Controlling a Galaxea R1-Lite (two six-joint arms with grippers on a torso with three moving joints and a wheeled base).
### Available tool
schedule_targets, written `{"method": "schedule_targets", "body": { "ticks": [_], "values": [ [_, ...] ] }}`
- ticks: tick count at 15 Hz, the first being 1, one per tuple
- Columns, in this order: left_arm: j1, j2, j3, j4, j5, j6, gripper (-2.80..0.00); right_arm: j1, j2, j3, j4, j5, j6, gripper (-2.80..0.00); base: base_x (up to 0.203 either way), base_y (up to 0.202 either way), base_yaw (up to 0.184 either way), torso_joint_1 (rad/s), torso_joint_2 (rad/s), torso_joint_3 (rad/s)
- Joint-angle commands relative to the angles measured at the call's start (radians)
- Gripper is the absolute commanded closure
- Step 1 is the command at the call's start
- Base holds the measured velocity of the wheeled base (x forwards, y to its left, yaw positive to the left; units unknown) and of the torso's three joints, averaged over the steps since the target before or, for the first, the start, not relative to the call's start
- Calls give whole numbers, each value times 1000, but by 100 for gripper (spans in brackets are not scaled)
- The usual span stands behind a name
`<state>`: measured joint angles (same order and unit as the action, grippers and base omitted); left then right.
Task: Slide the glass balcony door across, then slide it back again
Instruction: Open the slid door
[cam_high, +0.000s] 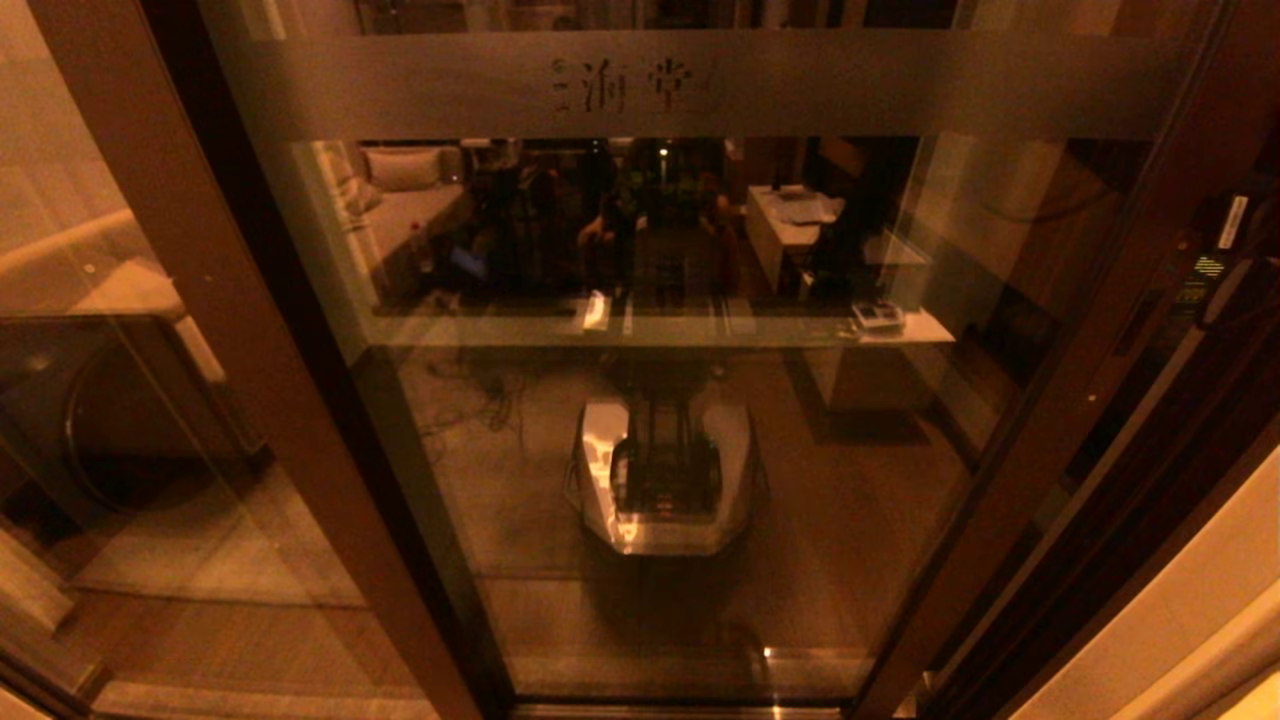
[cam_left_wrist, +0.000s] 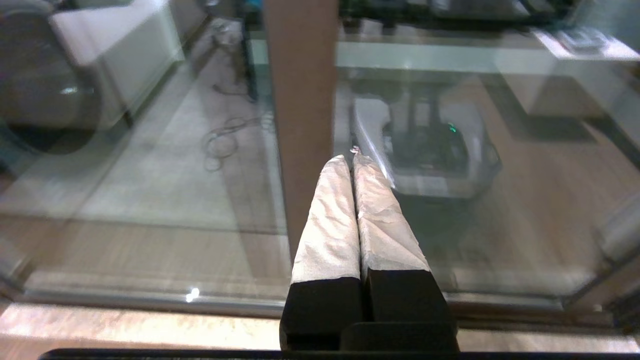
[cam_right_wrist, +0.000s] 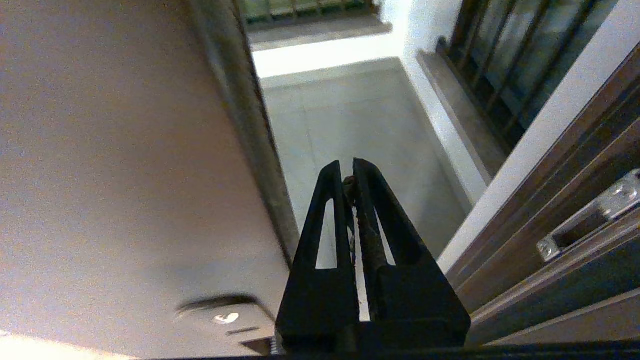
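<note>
the right gripper (cam_right_wrist: 348, 172) has its jaws pressed together on nothing and sits in the gap beside the edge of the glass balcony door (cam_high: 660, 420), with the balcony floor (cam_right_wrist: 360, 135) beyond. to slide well, i think it should lay its side flat on the brown frame edge and push evenly along the track. the door stands upright straight ahead, long axis vertical, face toward the robot. the left gripper (cam_left_wrist: 353, 159) is parked low, jaws closed, empty.

Pale tiled balcony floor (cam_right_wrist: 350, 125), door track (cam_left_wrist: 150, 300) along wooden floor (cam_left_wrist: 125, 330)
</note>
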<state>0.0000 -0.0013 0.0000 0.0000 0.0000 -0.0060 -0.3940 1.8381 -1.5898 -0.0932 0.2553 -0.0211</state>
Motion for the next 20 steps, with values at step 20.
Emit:
{"method": "schedule_targets", "body": {
  "ticks": [20],
  "values": [
    [0, 0, 2, 0, 0, 0, 0, 165, -81, 122, 0, -35, 9, 0, 0, 0, 0, 0, 0, 0]
  ]
}}
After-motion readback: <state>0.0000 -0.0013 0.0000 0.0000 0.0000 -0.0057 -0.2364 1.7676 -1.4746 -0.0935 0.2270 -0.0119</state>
